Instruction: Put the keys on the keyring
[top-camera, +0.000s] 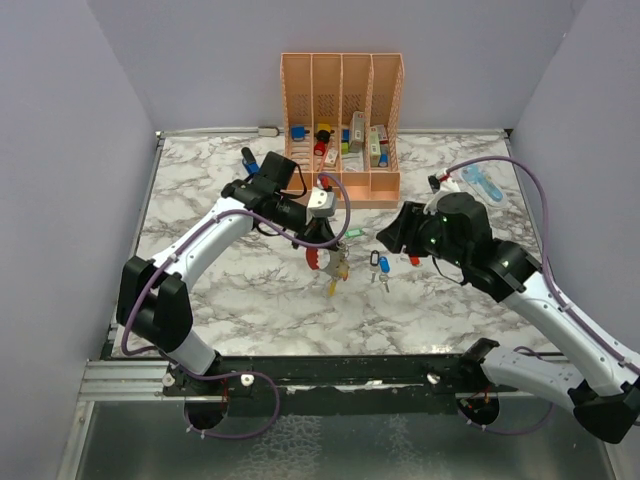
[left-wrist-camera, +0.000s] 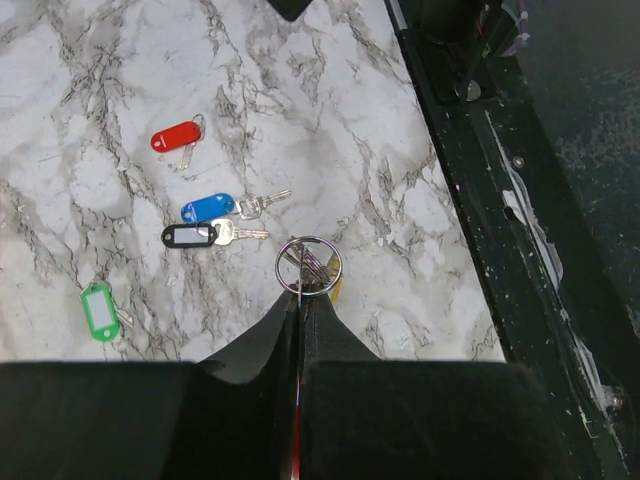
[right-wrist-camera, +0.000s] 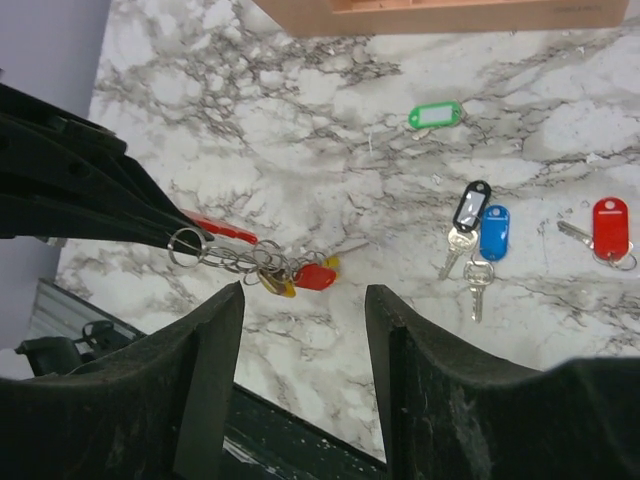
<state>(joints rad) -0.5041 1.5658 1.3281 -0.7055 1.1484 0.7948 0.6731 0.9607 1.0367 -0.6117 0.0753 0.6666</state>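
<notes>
Closest to its wrist camera, the right pincer (right-wrist-camera: 305, 300) is hanging over the bench (top-camera: 260, 310) with its two fingers wide apart and nothing between them. A peach rack (top-camera: 300, 90) is standing at the back of the bench. The left pincer (left-wrist-camera: 300, 300) is squeezing tight on the keyring (left-wrist-camera: 308, 268) and holding it near the middle of the bench, just left of the right pincer. A yellow key (right-wrist-camera: 283, 287) and a small red one (right-wrist-camera: 313, 277) are dangling from it, so some of the job looks done. Four keys are lying loose on the bench. The red key (right-wrist-camera: 608, 228) is lying by itself. The blue key (right-wrist-camera: 494, 230) and black key (right-wrist-camera: 472, 205) are lying side by side and touching. The green key (right-wrist-camera: 435, 115) is lying nearer the rack.

The job now looks like taking hold of the keyring with the right pincer. To do it well, the right pincer should be going across to the held keyring at the left pincer's height. The blue and black keys are lying so close that both could get grabbed, so the red key may be the easier pick later. The left pincer should be holding the keyring steady, with its ring facing the coming pincer.
</notes>
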